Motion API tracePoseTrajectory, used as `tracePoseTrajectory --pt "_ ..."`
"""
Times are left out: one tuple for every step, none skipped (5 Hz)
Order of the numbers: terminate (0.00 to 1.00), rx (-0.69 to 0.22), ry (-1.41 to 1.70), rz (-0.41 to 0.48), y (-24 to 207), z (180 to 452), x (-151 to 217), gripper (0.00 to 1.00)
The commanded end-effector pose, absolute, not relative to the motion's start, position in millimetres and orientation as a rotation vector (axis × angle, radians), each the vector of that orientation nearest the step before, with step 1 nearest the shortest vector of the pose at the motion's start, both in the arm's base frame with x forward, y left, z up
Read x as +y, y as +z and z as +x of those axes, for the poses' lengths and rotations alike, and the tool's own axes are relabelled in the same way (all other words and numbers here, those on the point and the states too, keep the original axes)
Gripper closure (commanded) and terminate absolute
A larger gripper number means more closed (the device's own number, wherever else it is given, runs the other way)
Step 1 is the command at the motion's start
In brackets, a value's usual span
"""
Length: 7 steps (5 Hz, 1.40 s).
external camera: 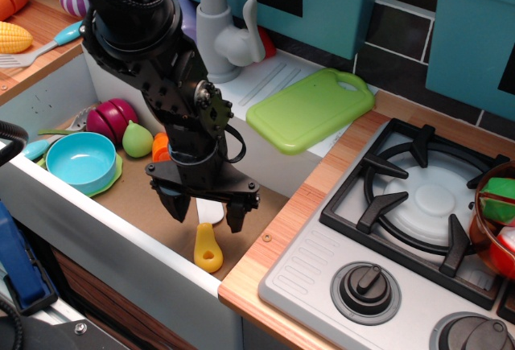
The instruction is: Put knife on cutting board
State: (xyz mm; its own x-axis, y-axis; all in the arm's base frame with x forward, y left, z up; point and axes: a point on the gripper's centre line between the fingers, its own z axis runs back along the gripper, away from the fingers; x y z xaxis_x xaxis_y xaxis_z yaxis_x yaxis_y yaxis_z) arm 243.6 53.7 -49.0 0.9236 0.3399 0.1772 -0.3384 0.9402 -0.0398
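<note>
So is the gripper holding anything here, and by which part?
Nothing is held. The gripper is open, its fingers straddling the white blade of the knife, which lies on the sink floor.

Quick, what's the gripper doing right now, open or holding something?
Gripper: open, holding nothing, fingers straddling the knife blade in the sink.

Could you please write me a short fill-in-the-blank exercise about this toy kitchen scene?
1. The knife lies on the brown floor of the ____.
2. The end effector hangs right above the knife with its jaws ____.
3. The cutting board beside the stove is lime ____ in colour.
4. The handle of the knife is ____.

Missing words: sink; open; green; yellow
</note>
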Motion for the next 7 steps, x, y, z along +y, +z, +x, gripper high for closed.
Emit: tracePoseTrajectory --pt "0.0 -0.191 0.367 -0.05 -53.2 245.8 56.4 0.0" --pt "0.0 -0.18 0.366 -0.066 -62.7 240.9 56.8 0.0" --pt "0.0 -0.178 0.353 -0.074 -73.8 237.0 57.5 0.0" --pt "0.0 -0.175 0.346 -0.053 -80.7 235.5 56.5 1.0" --pt "0.0 -0.18 0.31 -0.044 -73.1 233.6 54.7 1.0" --pt "0.0 -0.195 0.21 -0.003 -49.9 234.9 53.3 1.0" --pt "0.0 -0.223 0.088 0.034 -17.9 239.3 54.3 1.0"
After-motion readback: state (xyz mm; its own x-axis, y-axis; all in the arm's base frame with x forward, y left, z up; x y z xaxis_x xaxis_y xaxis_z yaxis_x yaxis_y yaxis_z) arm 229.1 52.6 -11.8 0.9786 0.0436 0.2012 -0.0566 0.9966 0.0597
